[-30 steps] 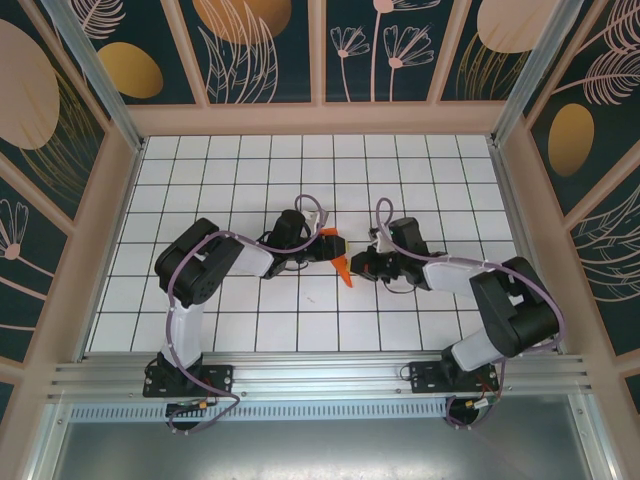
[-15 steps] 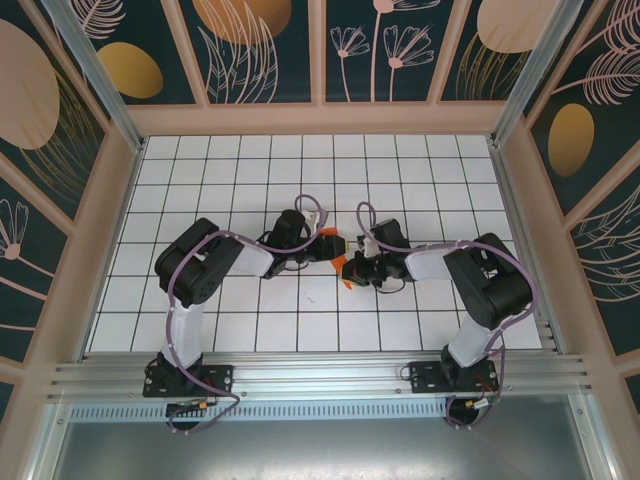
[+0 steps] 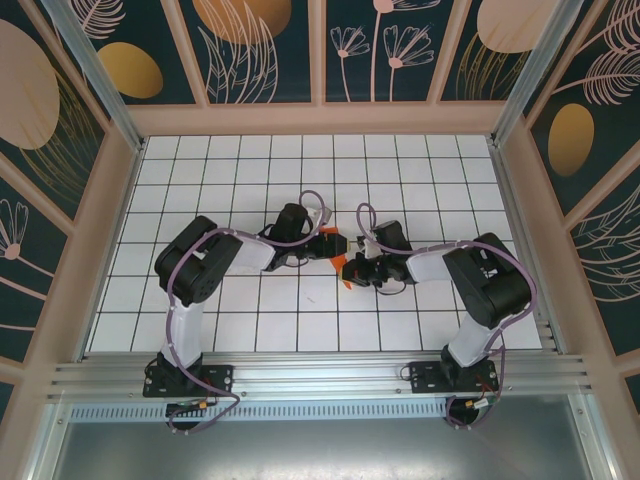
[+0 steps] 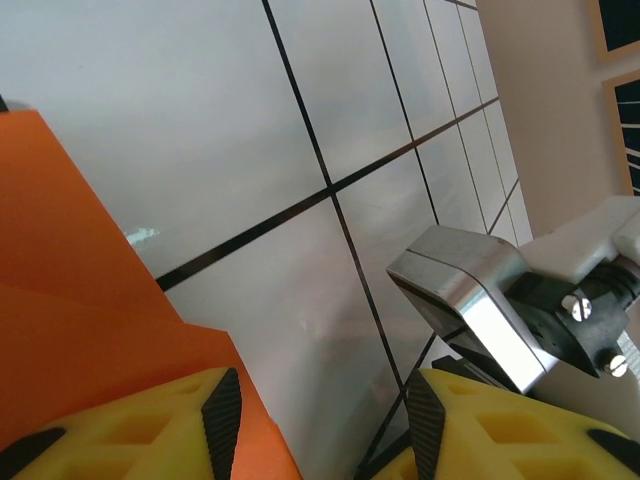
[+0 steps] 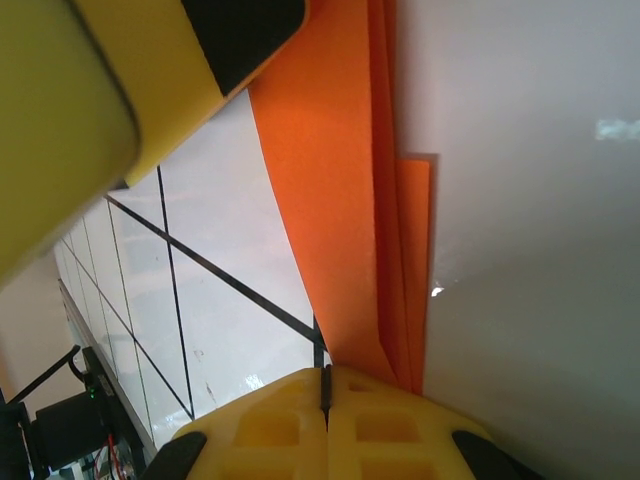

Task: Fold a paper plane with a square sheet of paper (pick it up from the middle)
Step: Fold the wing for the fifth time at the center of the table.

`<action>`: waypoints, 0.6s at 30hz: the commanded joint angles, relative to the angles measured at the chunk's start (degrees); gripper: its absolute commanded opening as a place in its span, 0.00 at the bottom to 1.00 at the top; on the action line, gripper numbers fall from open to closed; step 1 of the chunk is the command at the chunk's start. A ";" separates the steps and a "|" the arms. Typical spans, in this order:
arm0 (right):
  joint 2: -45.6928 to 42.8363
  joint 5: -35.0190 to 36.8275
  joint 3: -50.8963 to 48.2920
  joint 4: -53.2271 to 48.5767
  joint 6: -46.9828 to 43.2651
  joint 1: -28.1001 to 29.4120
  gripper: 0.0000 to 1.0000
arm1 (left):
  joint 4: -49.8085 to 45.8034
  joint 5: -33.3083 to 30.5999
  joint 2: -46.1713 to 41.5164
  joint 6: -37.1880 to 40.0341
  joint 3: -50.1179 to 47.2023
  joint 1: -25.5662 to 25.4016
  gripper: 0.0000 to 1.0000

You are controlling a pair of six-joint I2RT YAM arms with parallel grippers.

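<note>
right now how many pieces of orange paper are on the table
1: a folded orange sheet on the table between the left claw and the right claw. The claws cover parts of it, so more could be hidden.

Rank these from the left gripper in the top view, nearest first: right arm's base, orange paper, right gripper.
1. orange paper, right at the left gripper.
2. right gripper, just to the right, on the paper.
3. right arm's base, far off at the near-right edge.
</note>
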 commanded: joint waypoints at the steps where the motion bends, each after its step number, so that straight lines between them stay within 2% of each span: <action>1: 5.58 8.27 -4.31 -9.53 -2.25 -0.11 0.00 | -3.76 -1.66 2.71 4.65 2.09 2.27 0.52; 18: 7.10 8.04 -5.14 -9.48 -3.07 -1.44 0.00 | -1.76 4.93 4.48 9.91 5.76 5.13 0.55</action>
